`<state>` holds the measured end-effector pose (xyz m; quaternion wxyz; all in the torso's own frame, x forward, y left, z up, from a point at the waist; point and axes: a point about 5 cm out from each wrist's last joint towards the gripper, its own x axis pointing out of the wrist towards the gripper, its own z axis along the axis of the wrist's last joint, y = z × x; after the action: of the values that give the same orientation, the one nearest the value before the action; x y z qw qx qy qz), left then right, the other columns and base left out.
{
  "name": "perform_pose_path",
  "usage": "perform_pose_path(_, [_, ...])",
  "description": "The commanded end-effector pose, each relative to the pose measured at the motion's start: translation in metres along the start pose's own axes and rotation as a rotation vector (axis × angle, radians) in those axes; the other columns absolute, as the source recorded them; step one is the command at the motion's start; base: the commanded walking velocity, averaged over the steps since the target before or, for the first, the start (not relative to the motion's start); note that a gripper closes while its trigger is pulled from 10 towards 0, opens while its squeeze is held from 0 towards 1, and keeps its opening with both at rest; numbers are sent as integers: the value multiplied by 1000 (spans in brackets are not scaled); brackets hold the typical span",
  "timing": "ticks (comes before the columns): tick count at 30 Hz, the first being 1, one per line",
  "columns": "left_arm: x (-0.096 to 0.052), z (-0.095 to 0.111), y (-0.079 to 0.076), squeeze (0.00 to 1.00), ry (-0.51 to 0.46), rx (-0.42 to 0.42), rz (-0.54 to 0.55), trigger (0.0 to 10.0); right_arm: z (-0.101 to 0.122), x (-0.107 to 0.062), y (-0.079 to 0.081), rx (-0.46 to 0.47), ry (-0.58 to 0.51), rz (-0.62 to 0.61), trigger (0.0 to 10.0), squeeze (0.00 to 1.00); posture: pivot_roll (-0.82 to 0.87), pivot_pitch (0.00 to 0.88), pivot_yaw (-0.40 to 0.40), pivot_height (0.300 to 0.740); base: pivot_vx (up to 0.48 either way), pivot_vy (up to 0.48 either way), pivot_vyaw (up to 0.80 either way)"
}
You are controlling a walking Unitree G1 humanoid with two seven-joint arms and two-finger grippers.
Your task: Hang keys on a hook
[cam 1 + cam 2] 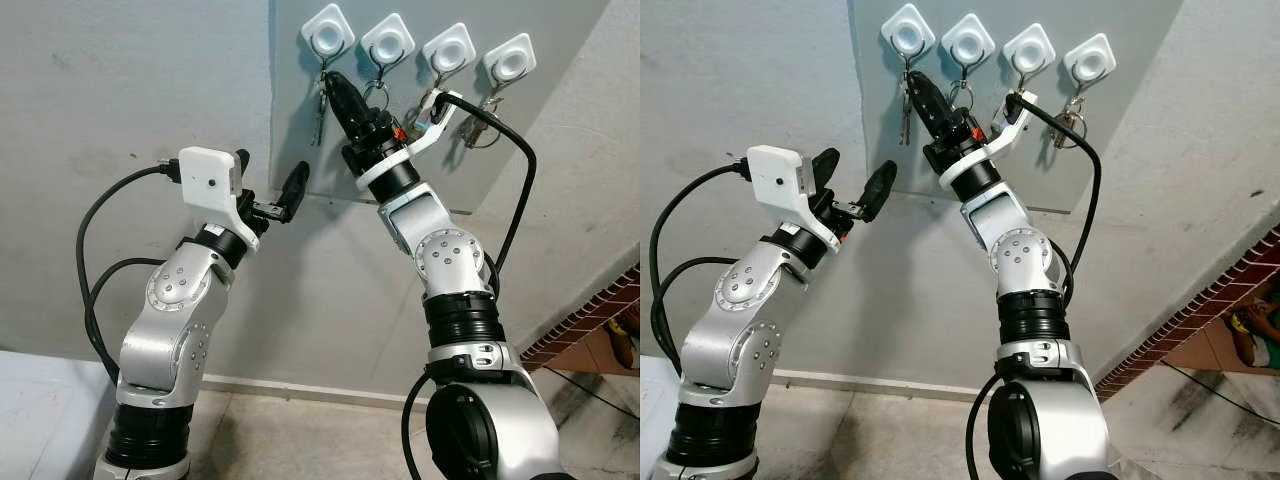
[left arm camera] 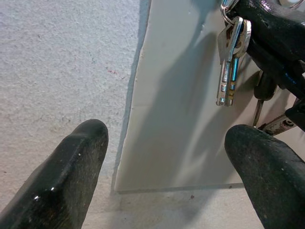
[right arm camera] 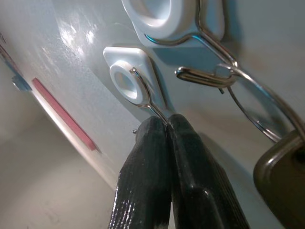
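**Right claw at the leftmost hook, keys nearly hung**

The right claw is raised to the wall panel with its two black fingers pressed together, tips at the wire loop of the leftmost hook. In the right wrist view the fingers meet right at that wire; whether they pinch the key ring or the hook's own wire is hard to tell. The bunch of keys hangs just beside the claw, below that hook, blades pointing down against the grey panel.

The left claw waits lower and to the left, fingers spread wide and holding nothing, pointed toward the panel's lower edge.

Judging by this, the keys look already on or almost on the hook; what is left is to let go and draw the arm back.

The other three white hooks carry rings and keys too, small and partly hidden behind the right wrist and its cable. The keys' ring shows in part beside the claw's fingertips.
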<state>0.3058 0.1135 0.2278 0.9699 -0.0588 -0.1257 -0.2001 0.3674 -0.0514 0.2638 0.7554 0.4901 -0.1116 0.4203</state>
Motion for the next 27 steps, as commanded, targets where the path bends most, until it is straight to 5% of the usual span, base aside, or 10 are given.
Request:
perform_pose_path(1, [0, 4, -4, 0, -14, -3, -13, 10000, -8, 0, 4, 39, -6, 9, 10000, 0, 100, 74, -94, 732, 0, 0, 0])
perform_pose_path(3, [-1, 4, -4, 0, -14, -3, -13, 10000, -9, -1, 4, 46, -7, 11, 10000, 0, 101, 77, -94, 732, 0, 0, 0])
perform_pose_path(4, [-1, 4, -4, 0, -14, -3, -12, 10000, -9, -1, 4, 52, -11, 16, 10000, 1000, 101, 77, -94, 732, 0, 0, 0])
perform_pose_path(13, [-1, 4, -2, 0, -11, 1, -3, 10000, -15, -7, 12, -4, 13, 122, 10000, 1000, 101, 84, -93, 732, 0, 0, 0])
perform_pose_path(27, [-1, 2, 0, 0, -6, 1, 6, 10000, -20, -17, 7, -50, 39, 95, 10000, 1000, 97, 88, -90, 732, 0, 0, 0])
